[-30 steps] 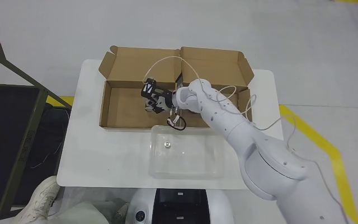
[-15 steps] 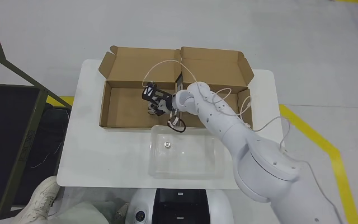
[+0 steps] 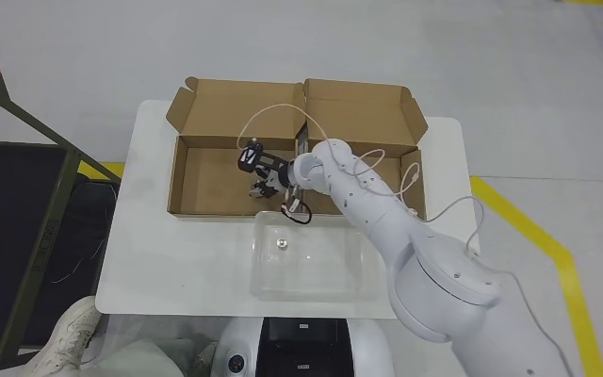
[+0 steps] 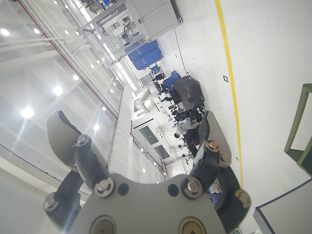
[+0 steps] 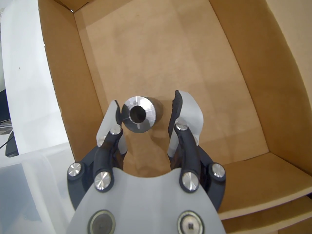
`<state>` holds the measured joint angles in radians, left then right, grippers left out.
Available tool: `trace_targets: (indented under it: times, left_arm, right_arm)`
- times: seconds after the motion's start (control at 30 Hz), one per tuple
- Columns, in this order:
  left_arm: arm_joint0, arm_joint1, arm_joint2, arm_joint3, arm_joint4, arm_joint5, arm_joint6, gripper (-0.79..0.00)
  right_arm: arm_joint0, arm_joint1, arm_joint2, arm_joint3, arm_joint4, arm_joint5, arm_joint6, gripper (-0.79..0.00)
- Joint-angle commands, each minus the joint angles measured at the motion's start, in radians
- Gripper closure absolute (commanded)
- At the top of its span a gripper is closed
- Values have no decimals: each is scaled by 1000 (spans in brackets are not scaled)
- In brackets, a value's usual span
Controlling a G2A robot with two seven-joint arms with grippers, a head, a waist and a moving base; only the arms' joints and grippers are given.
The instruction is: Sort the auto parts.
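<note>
Steel-grey and bored through its middle, a short metal cylinder (image 5: pixel 140 116) was seen standing on the floor of the cardboard box (image 5: pixel 256 62), between the spread fingers of the right gripper (image 5: pixel 147 105); one finger (image 5: pixel 114 113) was pressed against or just beside its side, while the other finger (image 5: pixel 181 105) was kept apart from it by a clear gap; the jaws were thus held wide and nothing was clamped. In the top view the right gripper (image 3: pixel 258 185) was placed low inside the left compartment of the cardboard box (image 3: pixel 179 179), near the middle divider; the cylinder could not be made out there. A clear plastic tray (image 3: pixel 259 254) was set on the white table (image 3: pixel 151 245) just in front of the box, and one small metal piece (image 3: pixel 280 243) lay in it. The left gripper (image 4: pixel 132 122) was pointed about level out into the room, its fingers parted and nothing held. Compared with one second earlier, the right wrist had been turned and the elbow drawn closer to the body; the gripper had been kept in the same compartment.
</note>
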<state>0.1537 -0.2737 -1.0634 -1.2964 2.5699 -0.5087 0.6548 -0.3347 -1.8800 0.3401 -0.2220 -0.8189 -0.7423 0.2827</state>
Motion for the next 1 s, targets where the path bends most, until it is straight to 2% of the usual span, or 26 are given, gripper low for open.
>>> trace_targets:
  times: [0.0, 0.2, 0.53, 0.87, 0.97]
  left_arm:
    - [0, 0, 0, 0, 0, 0, 0, -785]
    - [0, 0, 0, 0, 0, 0, 0, -785]
    - [0, 0, 0, 0, 0, 0, 0, -785]
    - [0, 0, 0, 0, 0, 0, 0, -785]
    - [0, 0, 0, 0, 0, 0, 0, -785]
  right_arm:
    - [1, -2, 2, -1, -3, -4, -2, -480]
    - [17, -4, 10, -10, -19, -30, -48, -560]
    - [45, 10, 16, -57, -85, -67, -165, -603]
    - [59, 49, 38, -151, -154, -72, -243, -628]
    - [55, 67, 52, -191, -167, -69, -242, -659]
